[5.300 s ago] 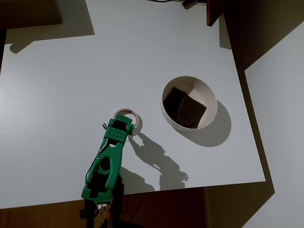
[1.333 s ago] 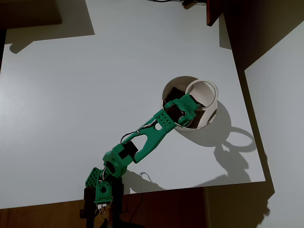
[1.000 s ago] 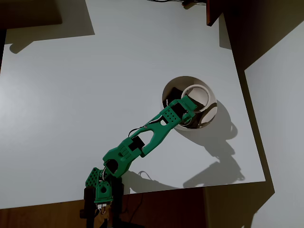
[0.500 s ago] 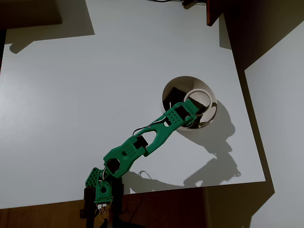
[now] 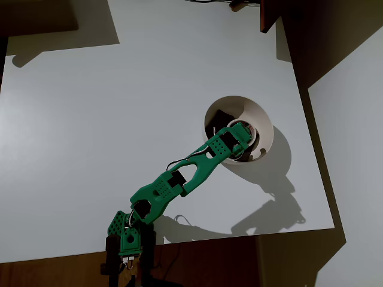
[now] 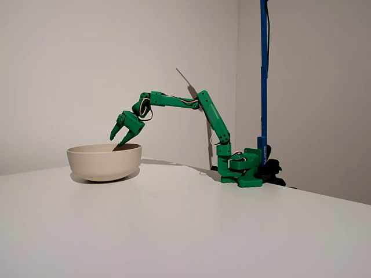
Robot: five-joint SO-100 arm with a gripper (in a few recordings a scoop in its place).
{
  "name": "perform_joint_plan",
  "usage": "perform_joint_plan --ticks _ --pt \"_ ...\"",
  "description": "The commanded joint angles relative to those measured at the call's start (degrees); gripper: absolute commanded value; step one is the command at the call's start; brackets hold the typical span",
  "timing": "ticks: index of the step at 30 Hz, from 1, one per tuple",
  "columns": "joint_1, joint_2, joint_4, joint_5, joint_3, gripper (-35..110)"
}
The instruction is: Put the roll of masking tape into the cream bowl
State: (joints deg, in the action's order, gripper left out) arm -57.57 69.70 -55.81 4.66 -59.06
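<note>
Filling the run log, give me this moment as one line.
phase: release | claw: open, above cream bowl | roll of masking tape: inside bowl, on dark square pieces | table: nothing else on it

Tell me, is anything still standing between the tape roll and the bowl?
Nothing visible does. The small off-white roll of masking tape already lies inside the round cream bowl, and the green tool hangs open just above the rim.

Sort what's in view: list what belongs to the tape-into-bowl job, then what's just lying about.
Belongs to the job:
roll of masking tape, lying inside the bowl
cream bowl
gripper, jaws apart above the bowl

Just there:
dark brown pieces in the bowl
blue pole behind the arm's base
white table
</note>
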Motion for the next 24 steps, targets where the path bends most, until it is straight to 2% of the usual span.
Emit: perform_joint_plan --ticks 1,6,12,24 --pt "-1.58 4.57 -2.11 2.72 6.94 -8" --pt "-1.76 6.33 -10.28 6.77 15.29 -8" --pt "2.37 17.14 -18.81 7.82 15.38 -8" --pt "23.55 38.41 -38.41 6.94 10.63 -8"
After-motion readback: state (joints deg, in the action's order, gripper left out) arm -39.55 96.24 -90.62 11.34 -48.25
